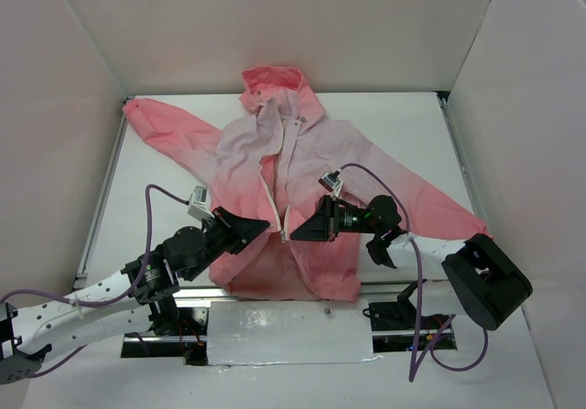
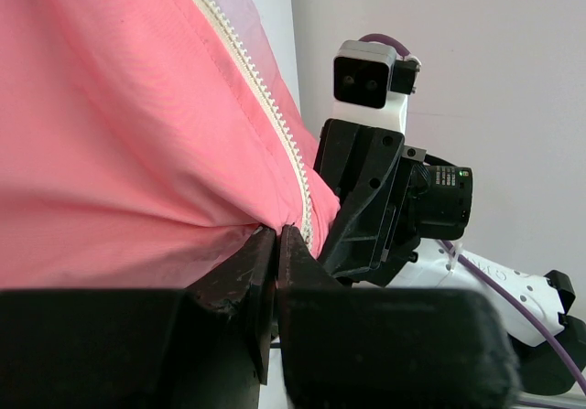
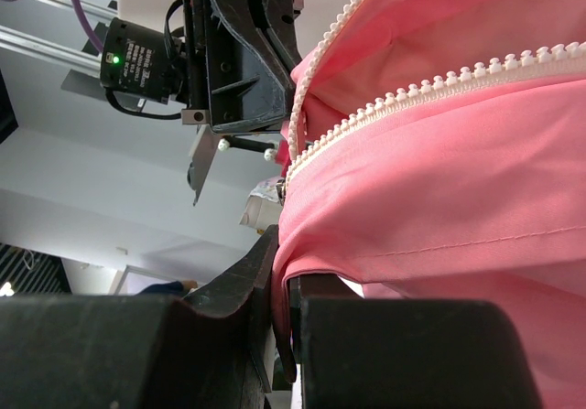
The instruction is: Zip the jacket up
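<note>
The jacket (image 1: 302, 166) lies spread on the white table (image 1: 403, 125), hood at the far side, coral pink with a pale lilac chest. Its front is open and the white zipper (image 1: 274, 178) runs down the middle. My left gripper (image 1: 265, 223) is shut on the left front edge low down, beside the zipper teeth (image 2: 257, 90); pink cloth is pinched between its tips (image 2: 277, 232). My right gripper (image 1: 295, 234) faces it a few centimetres away and is shut on a fold of the right front edge (image 3: 282, 264), below the zipper teeth (image 3: 439, 83). The zipper slider is visible at the bottom of the zipper, between the gripper tips.
White walls enclose the table on three sides. A silver taped plate (image 1: 284, 331) lies at the near edge between the arm bases. Purple cables (image 1: 417, 272) loop off both wrists. A bulky black arm part (image 1: 485, 281) sits at the right front.
</note>
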Motion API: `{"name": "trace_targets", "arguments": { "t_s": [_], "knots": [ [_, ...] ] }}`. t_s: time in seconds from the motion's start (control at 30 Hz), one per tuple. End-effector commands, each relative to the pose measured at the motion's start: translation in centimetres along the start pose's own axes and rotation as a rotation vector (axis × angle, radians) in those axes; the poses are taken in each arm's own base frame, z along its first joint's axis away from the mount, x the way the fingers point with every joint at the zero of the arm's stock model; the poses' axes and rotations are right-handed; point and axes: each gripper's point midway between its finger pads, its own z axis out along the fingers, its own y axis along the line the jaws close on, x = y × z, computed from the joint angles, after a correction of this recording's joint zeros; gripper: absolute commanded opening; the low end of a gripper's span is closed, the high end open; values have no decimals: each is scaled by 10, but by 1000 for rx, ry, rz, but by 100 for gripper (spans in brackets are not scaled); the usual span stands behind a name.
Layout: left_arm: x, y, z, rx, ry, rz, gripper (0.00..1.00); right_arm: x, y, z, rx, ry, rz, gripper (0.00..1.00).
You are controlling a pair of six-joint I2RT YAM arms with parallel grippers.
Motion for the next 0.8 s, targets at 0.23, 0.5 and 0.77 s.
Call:
{"name": "trace_targets", "arguments": {
  "t_s": [0.23,0.5,0.77],
  "knots": [
    [-14,-35,-5,98,-36,-54,0,-11,21,6,-71,-17,-105,0],
    [-13,-33,-6,96,-32,-60,0,-12,22,7,-75,-16,-113,0],
    [-10,-28,-7,91,-21,-67,0,-15,25,8,-77,-23,-122,0]
  ]
}}
